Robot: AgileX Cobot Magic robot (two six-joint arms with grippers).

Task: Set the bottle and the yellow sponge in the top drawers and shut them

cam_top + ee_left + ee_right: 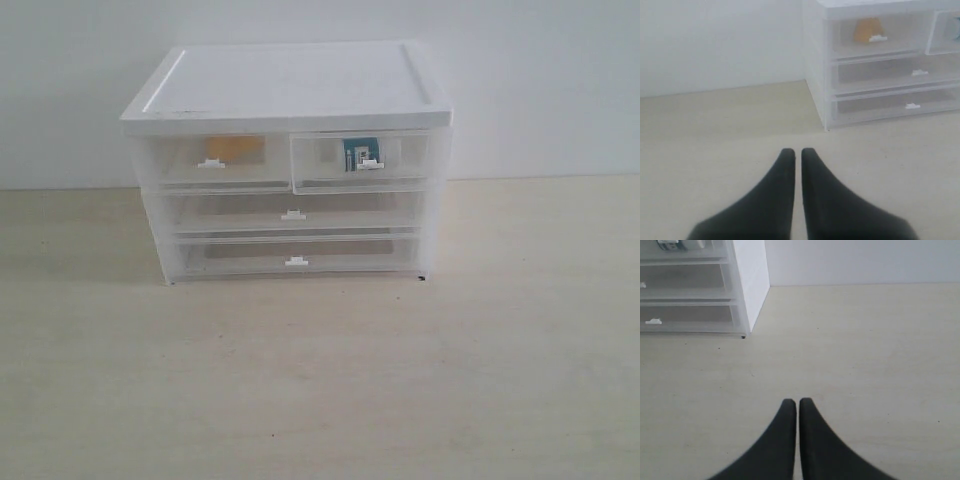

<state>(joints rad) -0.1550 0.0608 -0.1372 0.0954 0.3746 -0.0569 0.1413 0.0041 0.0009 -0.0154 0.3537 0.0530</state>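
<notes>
We hold the left end effector (797,152) and right end effector (798,402) over the tabletop (865,340), both pressed together, empty. Each sits well apart from the cabinet (290,85).

bottle (353,150) hazy thru clear front, txt unreadable, yellow sponge (236,150) blurred, edges unclear

There is one cabinet (290,85) and one table (320,380). The cabinet has four clear drawers: two top drawers (180,165) and two full-width drawers (350,210), with four white handles (293,215). There is one yellow sponge (237,150), one bottle (357,152), and two grippers: left gripper (797,152), right gripper (798,402).
</notes>
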